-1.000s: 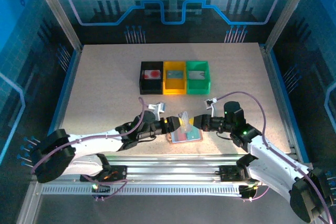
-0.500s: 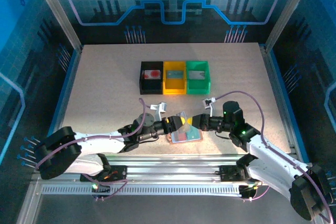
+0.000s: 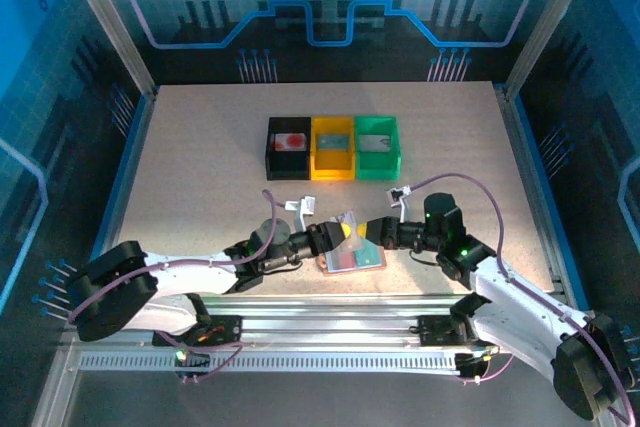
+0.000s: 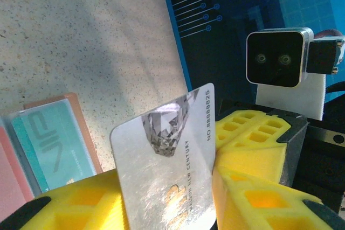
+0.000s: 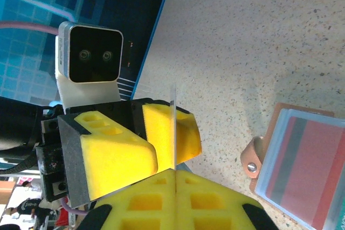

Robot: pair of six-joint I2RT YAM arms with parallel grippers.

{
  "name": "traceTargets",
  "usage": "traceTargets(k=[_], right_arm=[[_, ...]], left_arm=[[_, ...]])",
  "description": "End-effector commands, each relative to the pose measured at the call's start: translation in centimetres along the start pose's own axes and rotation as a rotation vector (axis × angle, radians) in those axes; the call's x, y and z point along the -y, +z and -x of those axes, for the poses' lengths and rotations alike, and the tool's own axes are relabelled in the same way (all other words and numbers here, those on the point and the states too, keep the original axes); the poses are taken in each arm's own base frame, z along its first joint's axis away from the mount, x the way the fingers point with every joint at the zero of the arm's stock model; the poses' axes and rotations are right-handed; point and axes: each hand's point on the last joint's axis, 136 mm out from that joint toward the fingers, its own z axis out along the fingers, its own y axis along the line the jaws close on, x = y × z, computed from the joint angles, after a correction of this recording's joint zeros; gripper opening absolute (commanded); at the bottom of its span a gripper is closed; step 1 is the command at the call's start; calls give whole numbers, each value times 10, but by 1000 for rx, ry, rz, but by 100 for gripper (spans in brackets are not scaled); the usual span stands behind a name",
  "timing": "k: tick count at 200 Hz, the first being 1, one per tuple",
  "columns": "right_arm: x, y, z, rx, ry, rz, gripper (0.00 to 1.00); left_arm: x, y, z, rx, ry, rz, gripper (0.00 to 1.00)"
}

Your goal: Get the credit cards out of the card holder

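Note:
A silver credit card point(image 3: 350, 225) stands on edge above the card holder point(image 3: 352, 259), a salmon-pink wallet lying open on the table. My right gripper point(image 5: 175, 173) is shut on one end of this card point(image 5: 173, 111). My left gripper point(image 4: 167, 192) is open, and the card point(image 4: 167, 160) stands between its yellow pads point(image 4: 259, 197) with a gap still showing. A teal credit card point(image 4: 51, 141) sits in one clear pocket of the card holder point(image 4: 83, 127). A red credit card point(image 5: 315, 173) sits in the other pocket. Both grippers point(image 3: 343, 235) meet just above the wallet.
Three square bins stand in a row behind the wallet: black point(image 3: 272, 147), yellow point(image 3: 333, 171) and green point(image 3: 377, 173), each with something flat inside. The table's blue side rail point(image 4: 178, 52) runs close by on the left wrist view's far side.
My left gripper slid right to the silver card and its jaws have narrowed around it. The right gripper kept its hold, shifting slightly left.

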Motion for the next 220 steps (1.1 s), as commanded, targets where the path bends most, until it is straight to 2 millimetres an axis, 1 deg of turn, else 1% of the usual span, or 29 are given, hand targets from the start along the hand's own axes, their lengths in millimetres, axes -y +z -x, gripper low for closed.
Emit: traceTargets(k=[1,34,45,50,79,94,101,122,139,161,182,193,220], right_arm=[[6,0,-7,-10,-19,-27,0],[8,-1,-8,-13,-25,-39,0],[8,-1,-9,-14,-26,-42,0],[8,-1,-9,-14,-28,-41,0],[7,-1,-9,-18,-36,-45,0],[8,-1,-9,-17,-40,-53,0],[8,-1,-9,-16,-44,-57,0],[7,-3,-8,-22,-63,-70,0],[7,-6,-6,-26,-93,-90,17],[5,-11,-3,-22,-140,-111,31],[3,-14,-3,-29,-180,-103,37],[1,-14,-5,-41,-200,-87,39],[-4,-10,-13,-83,-220,-24,43]], left_arm=[[3,0,-4,-8,-2,-29,37],[5,0,-3,-6,2,-35,28],[5,-1,-2,0,4,-32,20],[5,-1,-1,1,5,-31,19],[7,-1,-1,-4,10,-29,16],[6,-1,-2,-8,10,-25,7],[5,-1,-2,-10,7,-22,0],[0,0,-6,-32,3,4,0],[-6,0,-14,-93,10,48,0],[-12,-5,-27,-220,39,122,0],[-20,-18,-41,-378,73,216,0],[-20,-27,-47,-445,96,248,0],[-13,-48,-56,-591,140,291,0]])
